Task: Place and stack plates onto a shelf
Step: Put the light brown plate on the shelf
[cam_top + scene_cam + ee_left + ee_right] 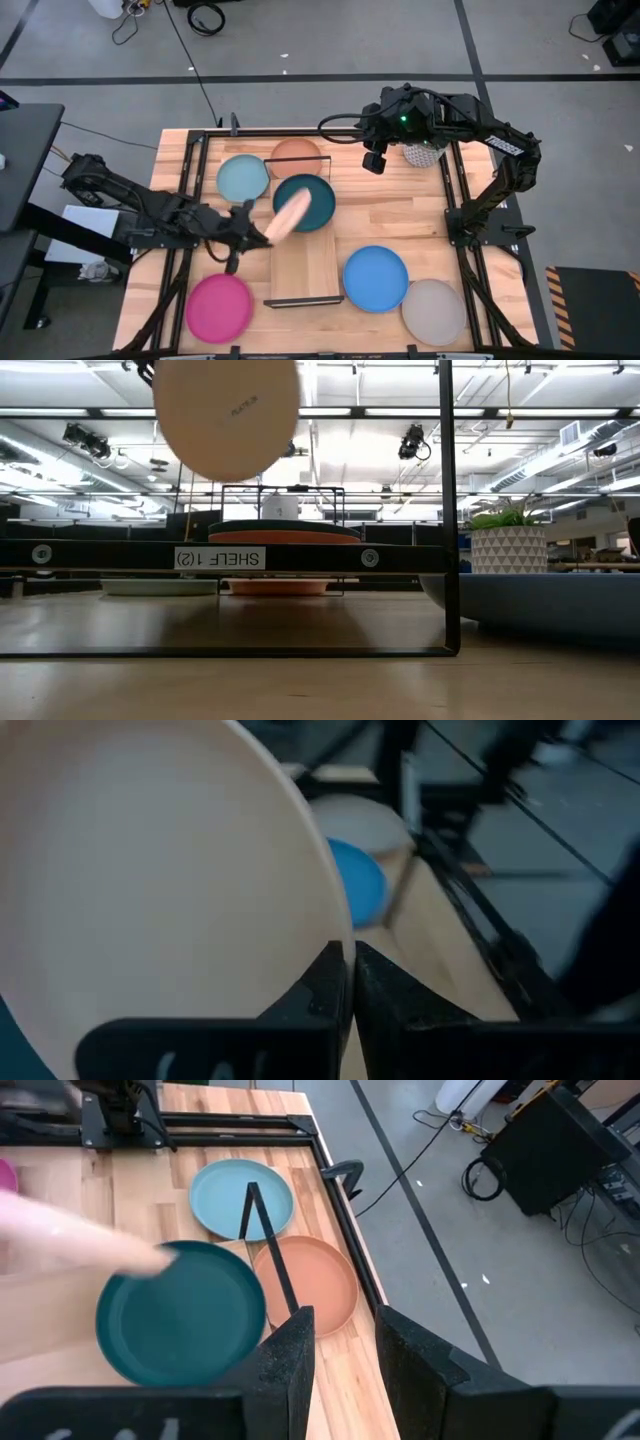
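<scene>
while my left end effector [250, 226] grips the peach plate [290, 212] by its rim, the plate hangs tilted in the air over the near-left edge of the dark teal plate [306, 200], just above the far end of the shelf [304, 268]. in my left wrist view the two fingers [330, 982] are pressed together on the plate's edge, clenched on it. from the low camera the peach plate [226, 415] shows high up, its underside facing the lens, well above the shelf board.

the shelf sits in the middle of the desk [400, 215], its near half bare light wood. the dark teal plate lies at its far end, and in the low view an orange plate [283, 536] shows beneath it on the board. the light blue plate [243, 179] and the terracotta plate [296, 155] lie on the desk just beyond. the magenta plate [219, 306] rests at the near left, the bright blue plate [375, 277] just right of the shelf, and the grey plate [433, 310] beside it at the near right.

my right end effector [375, 161] hovers over the far side of the desk near the potted plant [423, 153], fingers parted and holding nothing.
</scene>
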